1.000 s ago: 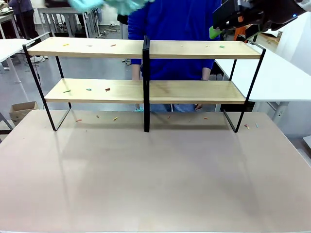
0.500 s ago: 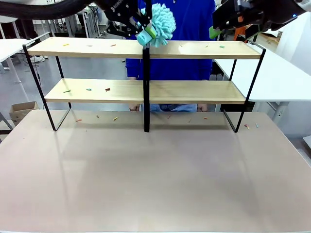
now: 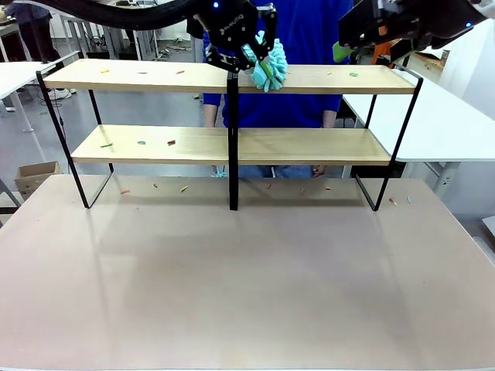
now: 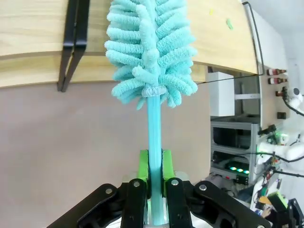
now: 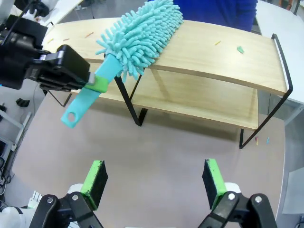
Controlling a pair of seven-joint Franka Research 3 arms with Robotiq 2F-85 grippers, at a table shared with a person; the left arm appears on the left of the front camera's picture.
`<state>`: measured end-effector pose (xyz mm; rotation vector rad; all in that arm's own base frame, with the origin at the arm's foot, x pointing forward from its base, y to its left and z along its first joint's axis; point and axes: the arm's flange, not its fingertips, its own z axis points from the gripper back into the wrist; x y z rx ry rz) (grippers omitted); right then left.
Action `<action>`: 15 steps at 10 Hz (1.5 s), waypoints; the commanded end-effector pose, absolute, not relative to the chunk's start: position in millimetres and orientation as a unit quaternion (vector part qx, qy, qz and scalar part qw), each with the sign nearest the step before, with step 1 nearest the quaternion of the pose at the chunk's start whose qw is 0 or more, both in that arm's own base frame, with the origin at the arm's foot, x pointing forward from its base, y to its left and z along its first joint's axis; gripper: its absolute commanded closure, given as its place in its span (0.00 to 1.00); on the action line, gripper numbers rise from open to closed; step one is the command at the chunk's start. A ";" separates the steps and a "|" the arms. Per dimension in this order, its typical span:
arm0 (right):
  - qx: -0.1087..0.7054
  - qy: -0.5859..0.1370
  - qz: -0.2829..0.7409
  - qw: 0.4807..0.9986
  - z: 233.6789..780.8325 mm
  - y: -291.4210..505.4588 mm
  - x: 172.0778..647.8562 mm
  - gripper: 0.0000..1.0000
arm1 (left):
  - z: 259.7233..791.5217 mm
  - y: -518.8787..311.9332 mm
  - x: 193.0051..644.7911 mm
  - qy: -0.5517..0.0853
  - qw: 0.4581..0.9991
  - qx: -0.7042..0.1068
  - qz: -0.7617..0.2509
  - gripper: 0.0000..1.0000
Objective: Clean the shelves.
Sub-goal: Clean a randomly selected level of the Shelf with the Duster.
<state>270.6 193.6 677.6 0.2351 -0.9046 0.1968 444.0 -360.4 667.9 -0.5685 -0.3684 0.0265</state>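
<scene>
Beige worktop [image 3: 247, 278], white tables [image 3: 433, 124] on either side, a person in blue [image 3: 286, 31] at the far edge. The shelves [image 3: 309, 145] stand across the far part, long axis left to right. The left tool [image 4: 154, 166] clamps the handle of a teal duster [image 5: 142, 38], whose head lies on the top board right of centre. The right tool [image 5: 154, 176] hangs agape. The tiny coloured scraps [image 3: 171, 142] are too small to identify.

Floor [image 3: 23, 147]: grey, as I see it.
Box [image 3: 35, 176]: cardboard, 9 o'clock.
Side table [image 3: 441, 124]: white, 3 o'clock.
</scene>
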 end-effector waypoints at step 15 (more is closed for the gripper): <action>0.115 -0.435 0.094 0.888 679.1 192.5 271.6 0.00 | 699.7 -324.0 463.9 0.139 0.839 -0.444 -0.283 0.87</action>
